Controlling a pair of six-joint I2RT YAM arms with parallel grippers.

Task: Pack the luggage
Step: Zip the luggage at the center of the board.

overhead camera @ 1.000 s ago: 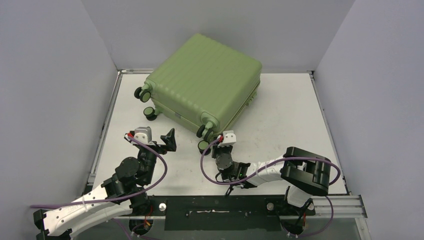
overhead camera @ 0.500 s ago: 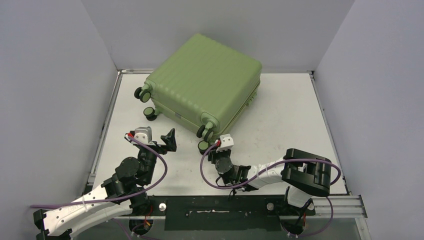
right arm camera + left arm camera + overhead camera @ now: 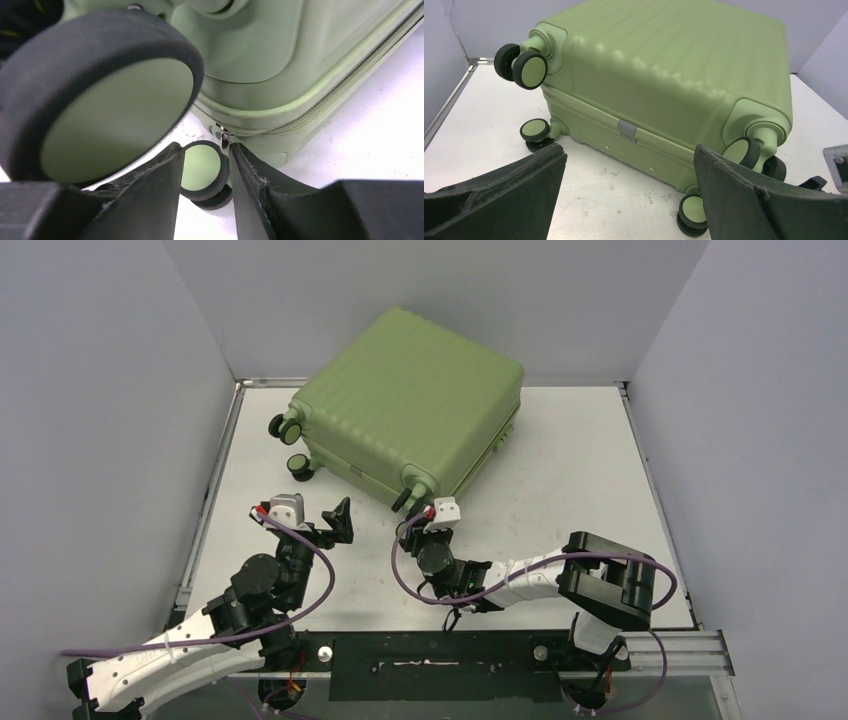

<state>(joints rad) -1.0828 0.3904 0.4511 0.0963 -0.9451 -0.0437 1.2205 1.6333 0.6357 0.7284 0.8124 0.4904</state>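
The luggage point(image 3: 410, 400) is a light-green ribbed hard-shell suitcase lying shut on the table, its black wheels toward me. My left gripper point(image 3: 325, 525) is open and empty, hovering short of the wheeled side; in the left wrist view point(image 3: 628, 150) the shell point(image 3: 664, 65) fills the space past its jaws. My right gripper point(image 3: 415, 525) is at the near wheel corner. In the right wrist view point(image 3: 205, 146) its jaws stand a little apart and hold nothing. The zipper pull point(image 3: 223, 136) hangs just by the right fingertip point(image 3: 239, 155), and a wheel point(image 3: 202, 167) shows behind the gap.
A big wheel point(image 3: 100, 95) looms close at the left of the right wrist view. Two more wheels point(image 3: 283, 427) stick out at the suitcase's left corner. Grey walls close in the white table point(image 3: 560, 470) on three sides.
My right gripper has moved left and forward, closer under the suitcase's near wheel corner. The left arm and the suitcase have not moved.
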